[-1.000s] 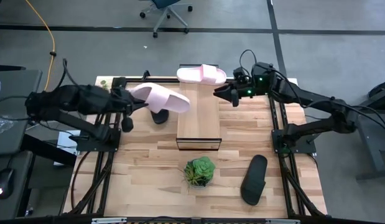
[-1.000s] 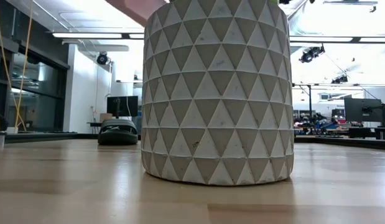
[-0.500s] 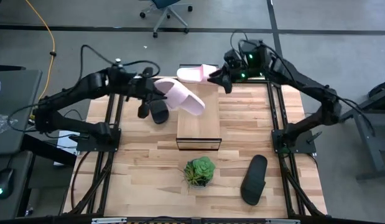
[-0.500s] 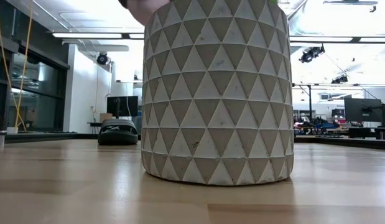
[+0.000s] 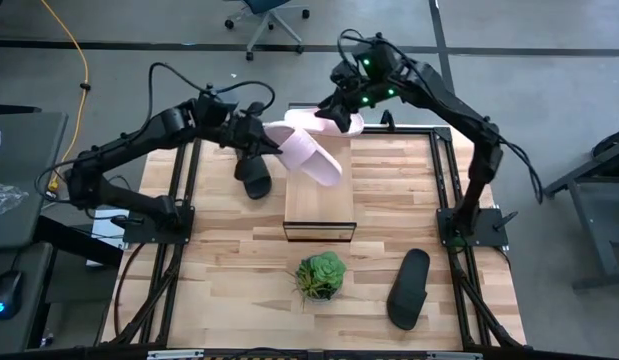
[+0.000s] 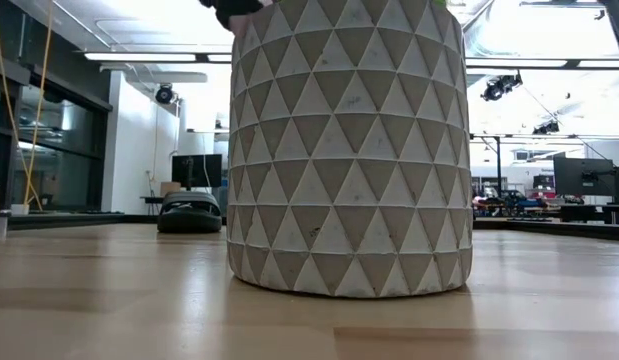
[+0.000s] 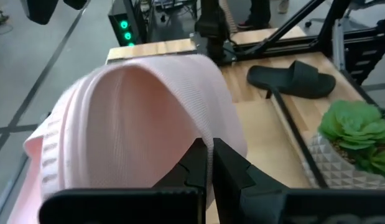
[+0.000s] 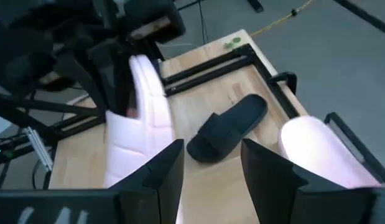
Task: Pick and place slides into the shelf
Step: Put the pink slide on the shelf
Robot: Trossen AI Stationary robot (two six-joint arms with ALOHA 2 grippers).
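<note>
Over shelf [image 5: 320, 195], pink slide [image 5: 307, 153] in left hand [image 5: 267, 143]

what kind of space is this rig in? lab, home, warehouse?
Most likely a robotics lab or workshop: the wooden table stands on bare grey floor beside a rolling office chair, and the low view shows ceiling strip lights and benches with equipment behind.

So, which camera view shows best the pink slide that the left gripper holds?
The left wrist view: the pink slide fills it, strap pinched by the left gripper. High view shows it tilted above the shelf; right wrist view shows it edge-on.
</note>
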